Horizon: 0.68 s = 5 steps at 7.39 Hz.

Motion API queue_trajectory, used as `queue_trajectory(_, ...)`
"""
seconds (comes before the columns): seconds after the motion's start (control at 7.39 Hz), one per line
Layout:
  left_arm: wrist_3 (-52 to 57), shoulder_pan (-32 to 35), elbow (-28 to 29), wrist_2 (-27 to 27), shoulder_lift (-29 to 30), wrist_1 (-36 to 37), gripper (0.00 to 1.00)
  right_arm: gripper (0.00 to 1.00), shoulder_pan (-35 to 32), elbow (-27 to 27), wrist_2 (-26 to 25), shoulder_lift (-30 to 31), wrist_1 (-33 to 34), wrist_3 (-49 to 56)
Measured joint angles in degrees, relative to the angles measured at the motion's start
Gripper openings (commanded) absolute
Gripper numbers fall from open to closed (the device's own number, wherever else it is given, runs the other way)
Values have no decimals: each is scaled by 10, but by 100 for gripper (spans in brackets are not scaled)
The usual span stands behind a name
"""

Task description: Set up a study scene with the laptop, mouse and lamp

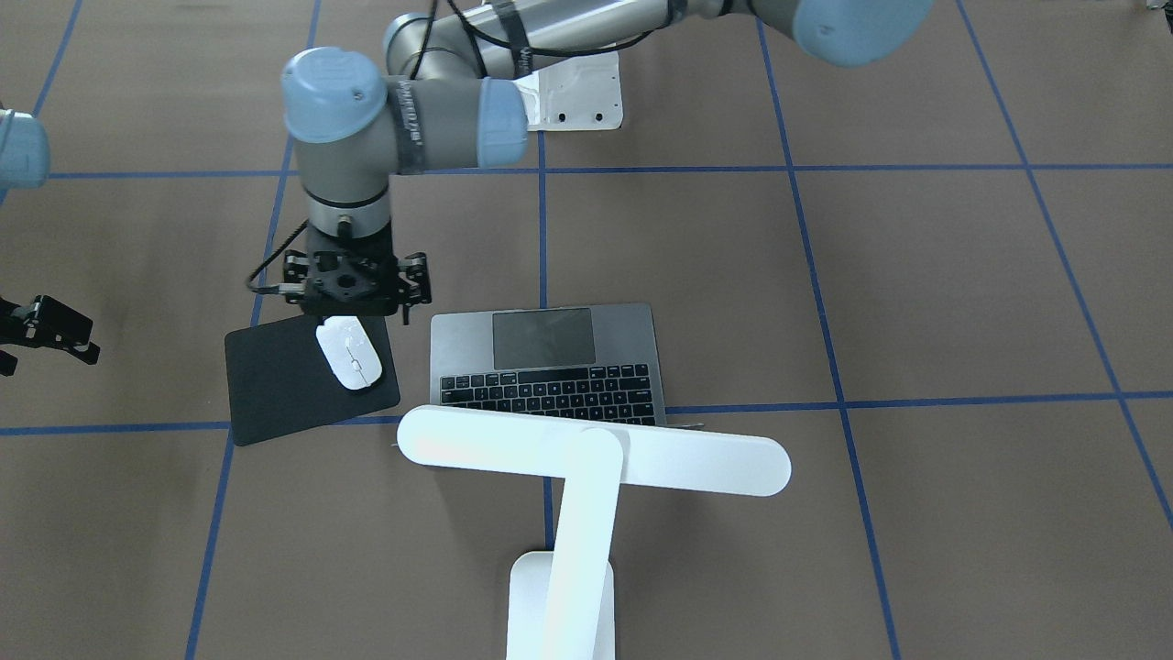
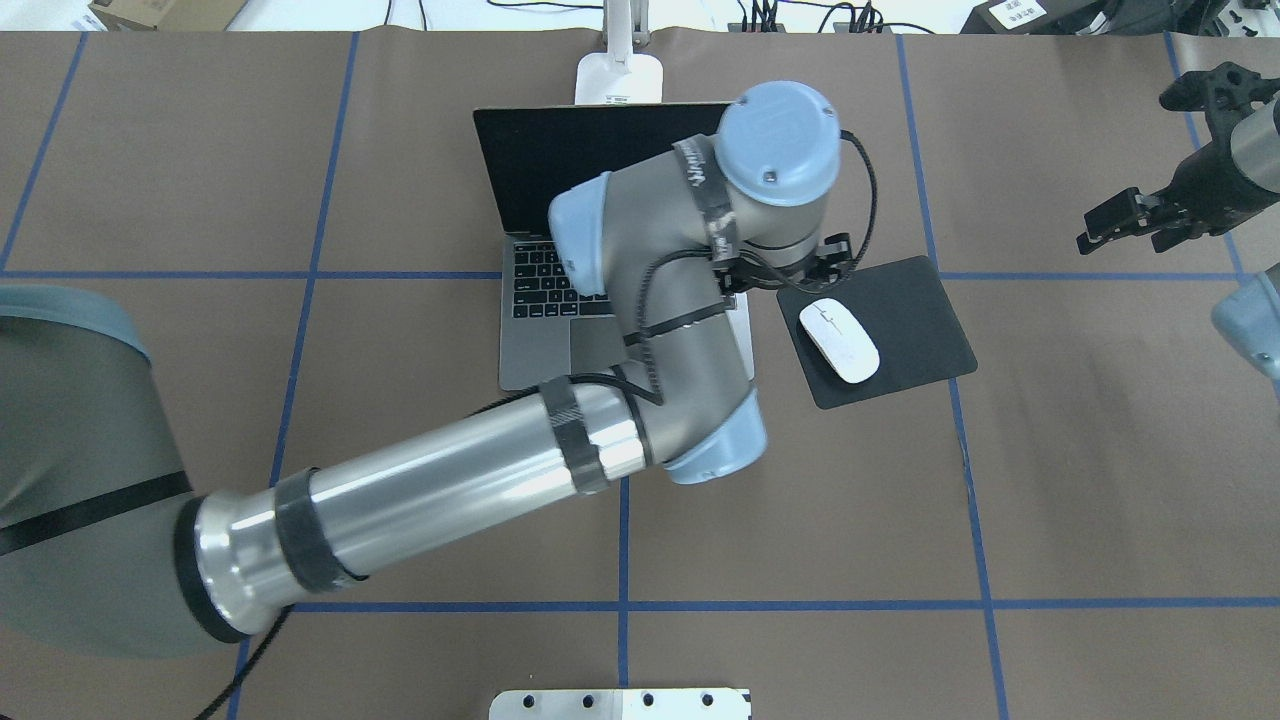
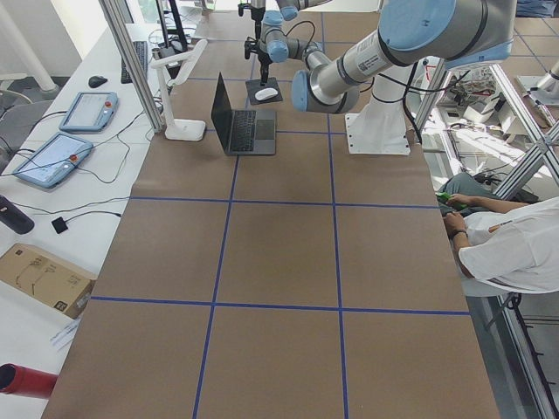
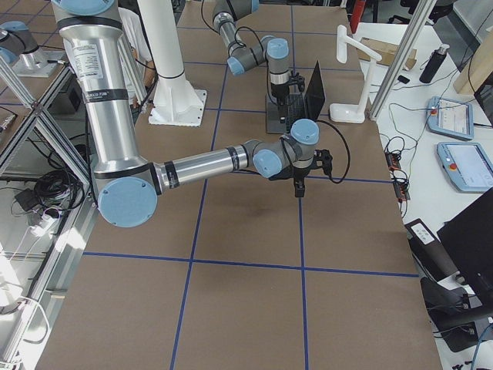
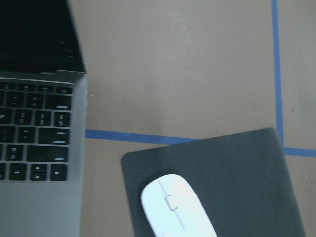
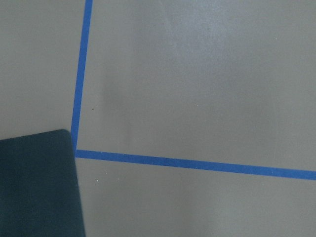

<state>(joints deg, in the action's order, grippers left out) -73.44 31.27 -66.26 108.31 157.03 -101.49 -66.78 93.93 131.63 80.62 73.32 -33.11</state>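
Note:
The open dark-grey laptop (image 1: 550,367) stands mid-table; its screen (image 2: 520,160) faces the robot. The white lamp (image 1: 596,454) stands behind it with its bar head over the lid, and its base (image 2: 620,75) is at the far edge. The white mouse (image 1: 349,353) lies on a black mouse pad (image 1: 275,385) beside the laptop, and shows in the overhead view (image 2: 840,340) and the left wrist view (image 5: 175,207). My left gripper (image 1: 359,316) hovers high above the table between the laptop and the mouse, apart from it, and looks open and empty. My right gripper (image 2: 1125,235) hangs off to the side; its fingers are unclear.
A white bolted pedestal (image 1: 582,92) sits at the robot's edge of the table. Blue tape lines cross the brown table cover. The left forearm (image 2: 450,490) lies across the table over the laptop's front part. The pad's corner shows in the right wrist view (image 6: 34,187).

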Motion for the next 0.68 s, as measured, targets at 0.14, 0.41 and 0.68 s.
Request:
queue_trajectory(0.14,42,27,-74,35,-68,19,99,99,-8,0,2,1,1,0)
queue_trajectory(0.41,149,100,-183,118,-203,29,99,99,-16,1,0,1,4,1)
queue_trajectory(0.68,260,171,-274,178,-334,30,99,99,-19,3,0,2,5,1)
